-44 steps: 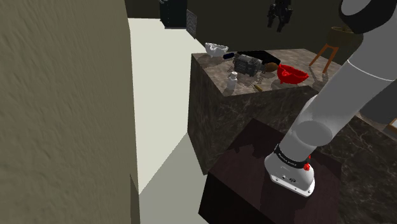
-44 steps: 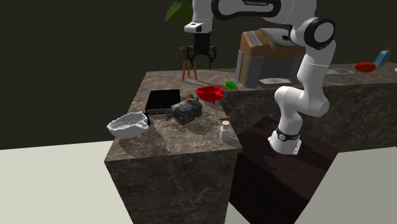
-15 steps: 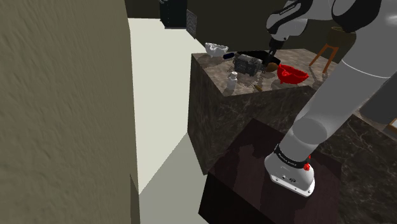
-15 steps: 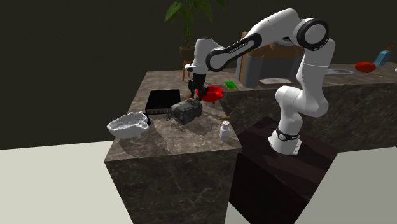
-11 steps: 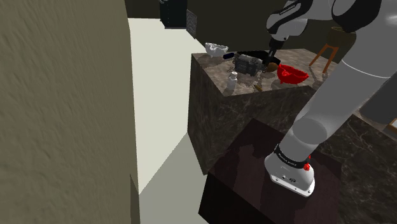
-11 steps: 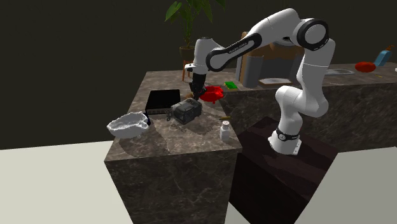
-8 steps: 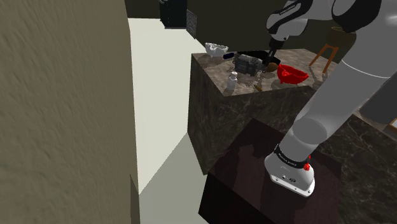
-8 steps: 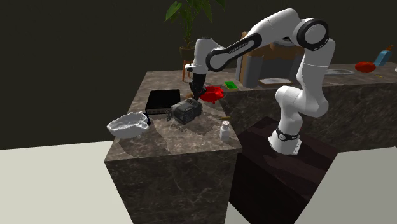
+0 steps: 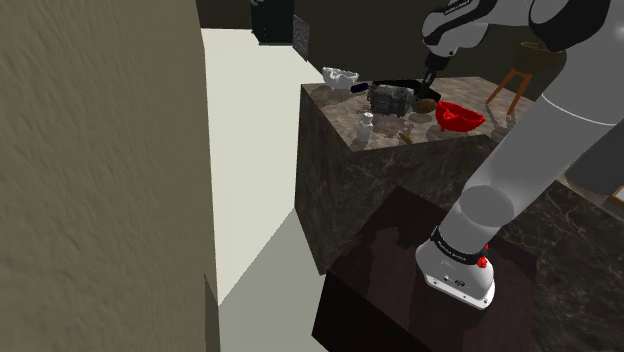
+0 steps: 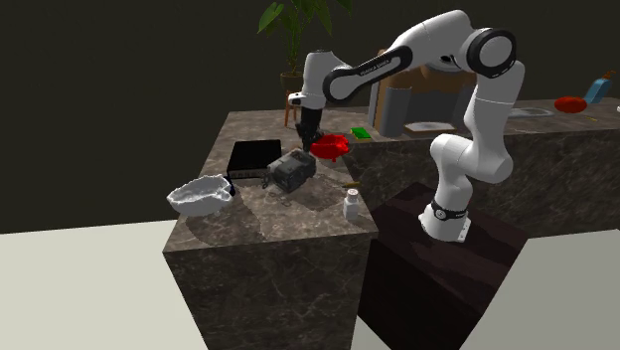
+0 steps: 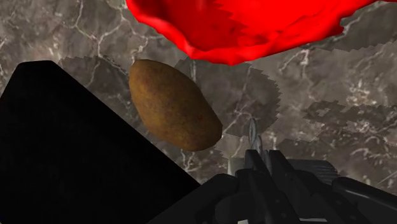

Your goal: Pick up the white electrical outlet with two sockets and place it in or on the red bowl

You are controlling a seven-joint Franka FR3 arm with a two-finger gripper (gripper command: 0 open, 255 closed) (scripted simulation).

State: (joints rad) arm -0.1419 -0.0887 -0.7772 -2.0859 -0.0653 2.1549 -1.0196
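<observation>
Jaws closed, pinching a thin grey edge at the top of the outlet (image 10: 288,172); gripper (image 10: 304,145) sits directly over it. The outlet is drawn dark grey, a boxy body. It looks tilted, and I can't tell whether its low side touches the worktop (image 10: 248,224).

It's mid-worktop, between the black box (image 10: 253,156) and the red bowl (image 10: 328,147), just beside both. The bowl stands on the worktop past the gripper, apart from the outlet.

In the wrist view a brown egg-shaped item (image 11: 175,105) lies on the marble between box and bowl.

A small white bottle (image 10: 352,206) stands upright near the worktop's corner by the stand, and a white ragged-rimmed dish (image 10: 201,194) sits at the opposite corner.
</observation>
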